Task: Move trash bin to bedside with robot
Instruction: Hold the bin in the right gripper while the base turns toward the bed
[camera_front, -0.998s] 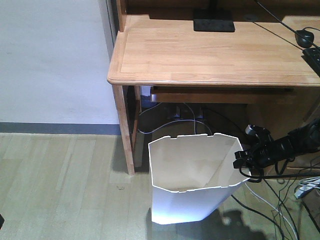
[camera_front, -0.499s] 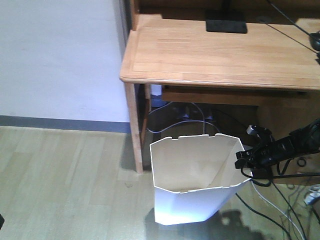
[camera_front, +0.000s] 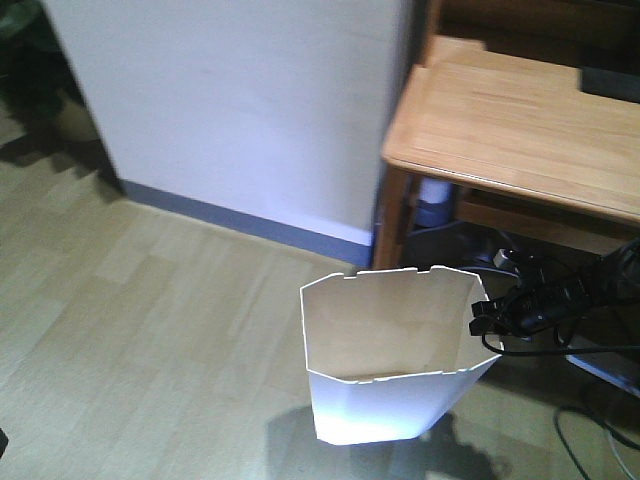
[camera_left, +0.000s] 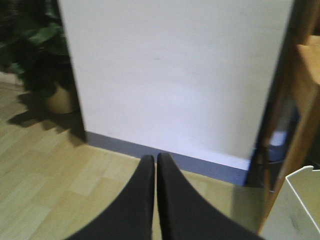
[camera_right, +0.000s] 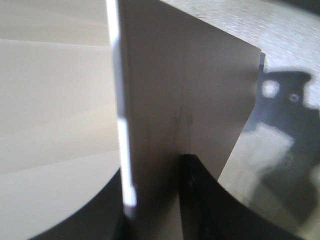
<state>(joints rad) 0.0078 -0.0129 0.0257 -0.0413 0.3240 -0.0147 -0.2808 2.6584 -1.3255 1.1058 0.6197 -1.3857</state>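
Observation:
The white trash bin (camera_front: 390, 365) fills the lower middle of the front view, open top toward me and empty inside. My right gripper (camera_front: 484, 322), on a slim black arm with trailing cable, is shut on the bin's right rim. In the right wrist view the thin bin wall (camera_right: 190, 90) runs between the jaws of the right gripper (camera_right: 155, 200), one finger inside and one outside. My left gripper (camera_left: 155, 159) is shut with nothing in it, pointing at the wall base. A corner of the bin (camera_left: 300, 210) shows at that view's lower right. The bedside is out of view.
A wooden desk (camera_front: 520, 120) stands at the upper right, with loose cables (camera_front: 590, 420) on the floor under it. A white wall (camera_front: 250, 100) with a blue-grey skirting (camera_front: 250, 228) lies ahead. A potted plant (camera_left: 30, 50) sits far left. Light wood floor (camera_front: 130, 330) spreads left.
The whole view has swung left: the desk slid to the right edge while wall, floor and plant came in. The bin and right gripper keep their place in the frame.

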